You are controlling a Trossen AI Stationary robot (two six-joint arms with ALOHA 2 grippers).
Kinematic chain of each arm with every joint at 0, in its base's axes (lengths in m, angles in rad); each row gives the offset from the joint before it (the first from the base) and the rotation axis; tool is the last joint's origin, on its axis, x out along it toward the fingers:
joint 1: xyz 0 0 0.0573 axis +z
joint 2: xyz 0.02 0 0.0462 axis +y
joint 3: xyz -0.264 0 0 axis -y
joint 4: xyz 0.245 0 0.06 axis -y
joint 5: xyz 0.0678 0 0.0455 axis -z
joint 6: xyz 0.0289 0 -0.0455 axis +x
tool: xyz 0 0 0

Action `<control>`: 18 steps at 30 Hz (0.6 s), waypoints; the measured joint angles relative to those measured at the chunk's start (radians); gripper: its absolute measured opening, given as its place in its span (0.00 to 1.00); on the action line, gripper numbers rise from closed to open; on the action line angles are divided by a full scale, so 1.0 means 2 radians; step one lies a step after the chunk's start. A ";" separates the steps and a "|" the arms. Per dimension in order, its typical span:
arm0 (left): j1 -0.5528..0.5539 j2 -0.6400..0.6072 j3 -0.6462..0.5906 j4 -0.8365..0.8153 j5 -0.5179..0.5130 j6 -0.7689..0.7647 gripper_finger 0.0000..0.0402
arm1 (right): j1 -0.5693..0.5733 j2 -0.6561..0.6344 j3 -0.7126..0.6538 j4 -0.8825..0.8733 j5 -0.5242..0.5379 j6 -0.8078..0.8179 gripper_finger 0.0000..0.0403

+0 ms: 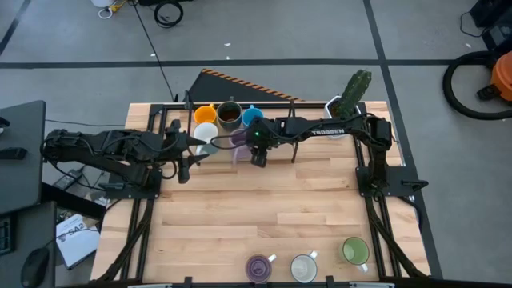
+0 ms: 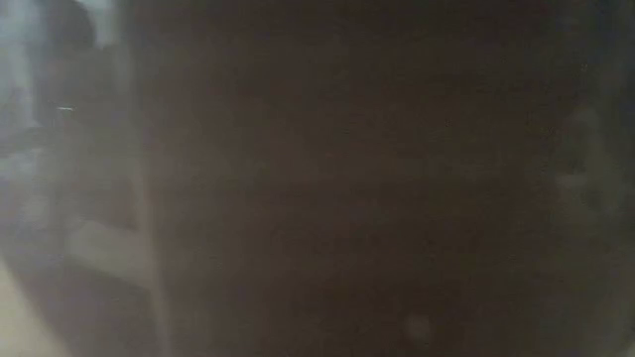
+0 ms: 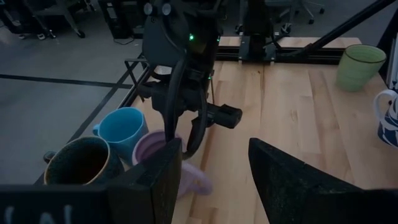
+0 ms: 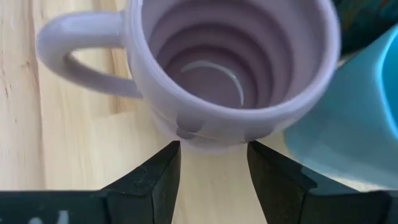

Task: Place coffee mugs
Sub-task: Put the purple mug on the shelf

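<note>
Five mugs cluster at the table's far edge: orange (image 1: pixel 205 114), dark brown (image 1: pixel 229 114), blue (image 1: pixel 252 116), white (image 1: pixel 206 134) and purple (image 1: pixel 238 141). My right gripper (image 1: pixel 258 154) hangs over the purple mug (image 4: pixel 230 68). Its open fingers (image 4: pixel 211 155) stand just short of the mug's outer wall, about a quarter turn from the side that bears the handle (image 4: pixel 74 50). My left gripper (image 3: pixel 214 155) is open and waits left of the cluster (image 1: pixel 190 148). A second purple mug (image 1: pixel 258 268), a white one (image 1: pixel 303 268) and a green one (image 1: pixel 355 251) stand upright along the near edge.
The blue mug (image 4: pixel 348 124) sits close beside the purple one, with the dark brown mug (image 3: pixel 81 163) behind it. A white pot with a green cactus (image 1: pixel 352 96) stands at the far right corner. Bare wood (image 1: pixel 272 208) fills the table's middle. Something dark blocks the low view.
</note>
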 joint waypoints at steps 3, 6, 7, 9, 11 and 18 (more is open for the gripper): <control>0.000 0.000 0.000 0.000 0.000 0.000 0.48 | 0.000 0.000 0.000 0.015 0.000 -0.004 0.47; 0.000 0.000 0.000 0.000 0.000 0.000 0.48 | 0.000 0.000 0.000 0.030 -0.003 -0.004 0.47; 0.000 0.000 0.000 0.000 0.000 0.000 0.48 | 0.000 0.000 0.000 0.037 -0.007 -0.005 0.47; 0.000 0.000 0.000 0.000 0.000 0.003 0.48 | 0.000 0.000 0.000 0.050 -0.013 -0.005 0.47; 0.000 0.000 0.000 0.000 0.000 0.005 0.48 | 0.000 0.000 0.000 0.059 -0.014 -0.005 0.47; 0.000 0.000 0.000 0.000 0.000 0.010 0.48 | 0.000 0.000 0.000 0.080 -0.015 -0.008 0.47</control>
